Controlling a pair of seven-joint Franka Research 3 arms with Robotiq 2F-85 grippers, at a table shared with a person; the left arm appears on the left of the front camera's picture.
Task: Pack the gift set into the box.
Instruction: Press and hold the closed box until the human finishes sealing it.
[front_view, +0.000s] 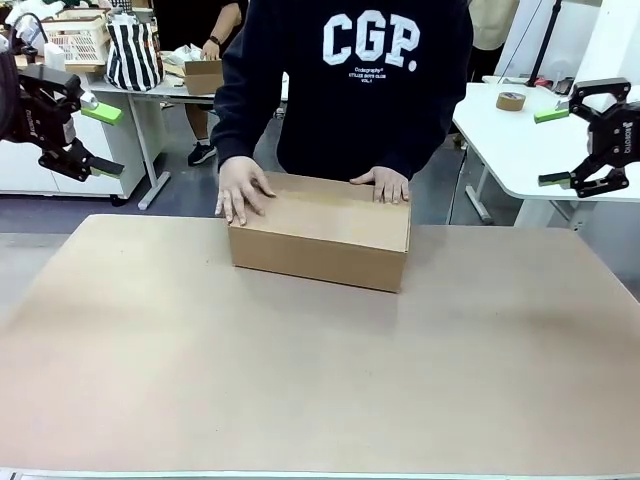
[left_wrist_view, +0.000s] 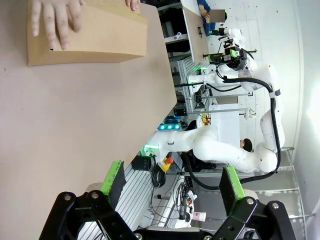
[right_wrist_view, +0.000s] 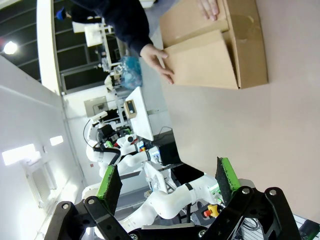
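The box (front_view: 320, 240) is a brown cardboard carton lying at the far middle of the table (front_view: 300, 380), one flap at its right end partly open. A person in a dark sweatshirt stands behind it with one hand (front_view: 243, 188) and the other hand (front_view: 382, 184) flat on its top. The gift set is hidden. My left gripper (front_view: 108, 140) hangs open in the air at the far left, well away from the box. Off at the far right, my right gripper (front_view: 552, 148) is also open and raised. The box (left_wrist_view: 95, 40) lies far beyond the open left gripper (left_wrist_view: 172, 182). The open right gripper (right_wrist_view: 167, 179) also points at the box (right_wrist_view: 215, 55).
A white side table (front_view: 530, 150) at the right carries a roll of tape (front_view: 511, 100). Behind on the left, another table holds a striped bag (front_view: 133, 55), a cream crate (front_view: 75, 38) and a small carton (front_view: 203, 75).
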